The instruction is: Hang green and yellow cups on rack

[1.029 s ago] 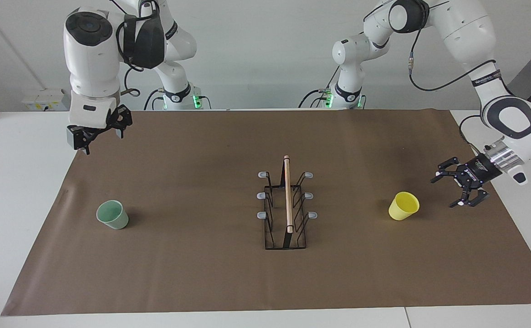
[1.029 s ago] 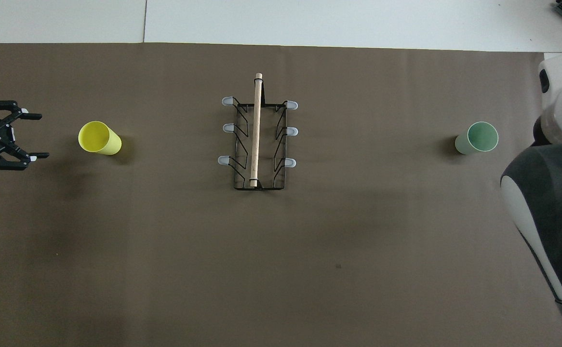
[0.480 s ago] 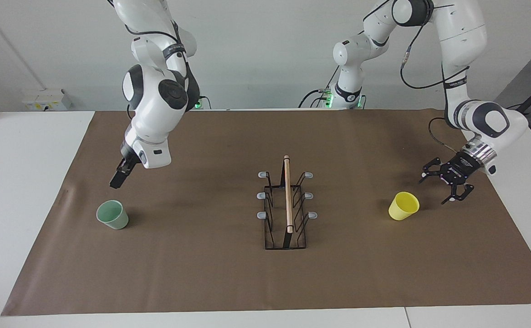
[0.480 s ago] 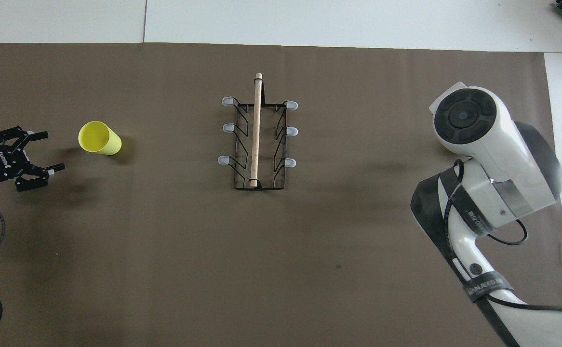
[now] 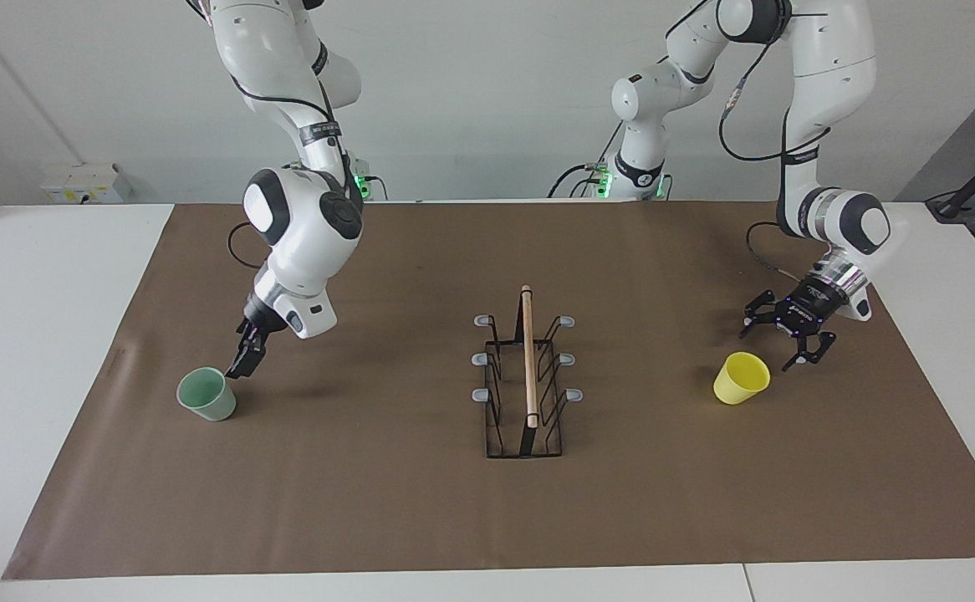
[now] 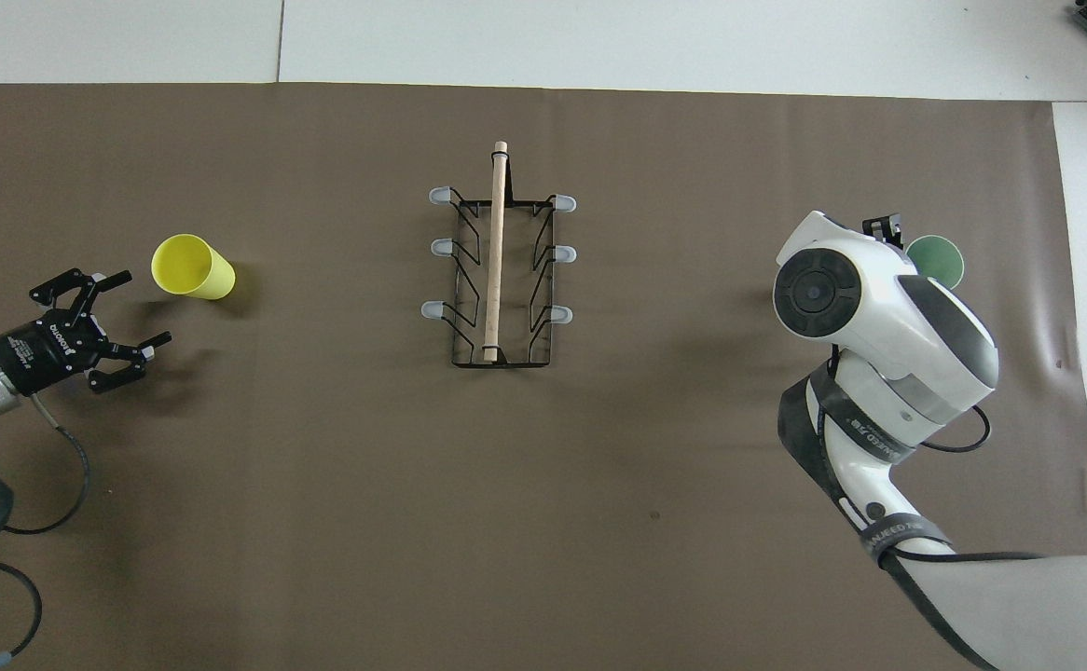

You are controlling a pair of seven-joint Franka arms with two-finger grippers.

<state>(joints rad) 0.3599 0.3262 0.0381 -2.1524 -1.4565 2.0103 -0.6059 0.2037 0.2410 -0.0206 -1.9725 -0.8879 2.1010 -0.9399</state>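
Two cups on the mat, both grippers empty, and both arms are on the move. Reading the facing view from its left edge: the green cup (image 5: 206, 394) stands upright toward the right arm's end of the table, and the right gripper (image 5: 240, 361) has swung in fast from high over the mat's corner to hang right beside the cup's rim, on the side nearer the robots, not touching that I can see. I can't make out its fingertips from here, though I'd judge it spread and ready; from overhead the right arm hides part of that cup (image 6: 937, 261), most of its green mouth showing. In the middle, the rack (image 5: 526, 385) sits untouched, wooden rod along its top, all six grey-tipped prongs bare. Then the yellow cup (image 5: 741, 377), standing upright, still in its spot toward the left arm's end. The left gripper (image 5: 786, 340) has crept in from the mat's edge and now hovers just beside that cup, on the robots' side, fingers splayed wide, holding nothing; overhead shows the left gripper (image 6: 124, 321) clear of the yellow cup (image 6: 191, 267). So the approach is nearly done on both sides: I'd say a grasp on each cup comes next, and nothing is hung yet.
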